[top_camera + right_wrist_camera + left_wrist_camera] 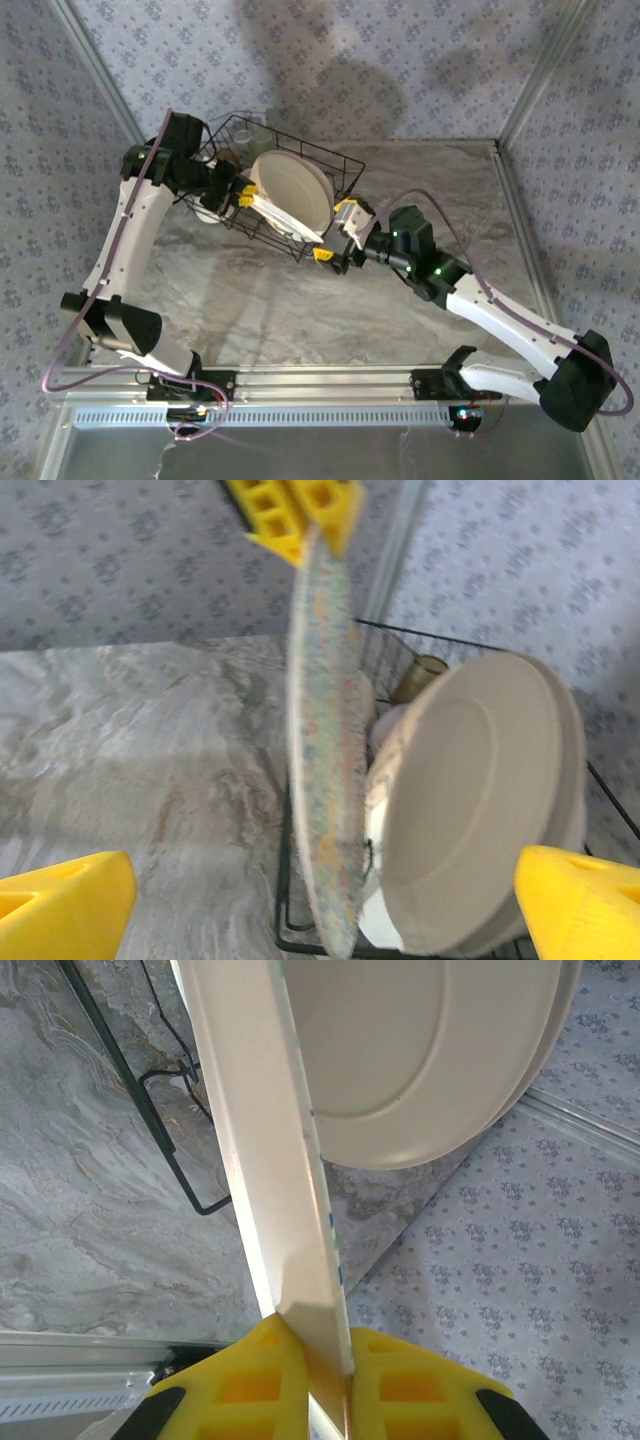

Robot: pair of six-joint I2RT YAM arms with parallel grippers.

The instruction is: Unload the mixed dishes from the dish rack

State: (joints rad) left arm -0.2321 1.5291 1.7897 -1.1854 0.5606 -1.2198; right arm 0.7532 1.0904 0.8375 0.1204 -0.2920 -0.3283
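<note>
The step in hand is judged to be the removal of 1 plate from the dish rack. The left gripper is seen clamped on the rim of a patterned plate, with a yellow finger pressed against each face. The plate is held on edge, nearly upright, at the near end of the rack, just in front of at least 2 cream-backed plates that lean in the rack behind it. From the right wrist view its lower edge is seen close to the rack's front wires, and whether it is clear of the prongs cannot be told. The right gripper is held just beside the rack's near right corner, its fingers spread wide and nothing between them, aimed at the held plate's edge. An olive cup is seen further back in the rack, so most of the unloading is judged to be left. The next move is judged to call for the plate to be lifted free of the wires without the plates behind being knocked, and then either set flat on the marbled table or passed to the waiting right gripper. For a handover, the right fingers would need to be closed on a free part of the rim before the left grip is released.
</note>
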